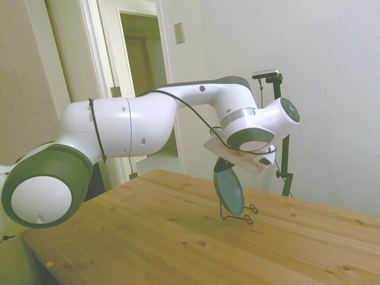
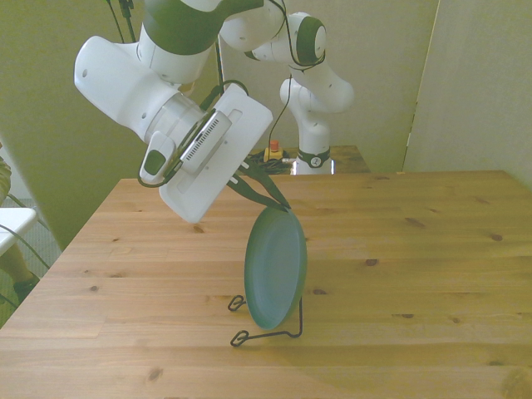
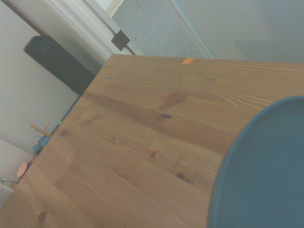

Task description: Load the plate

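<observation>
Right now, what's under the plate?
A thin black wire rack on the wooden table. The plate stands nearly upright in it, the gripper shut on its top rim. Where its bottom edge meets the wire is hidden behind the plate.

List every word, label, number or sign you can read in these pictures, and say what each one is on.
None can be read. The plate, the wire rack and the wooden table are plain. The white arm's surfaces show no legible marking in any view.
</observation>
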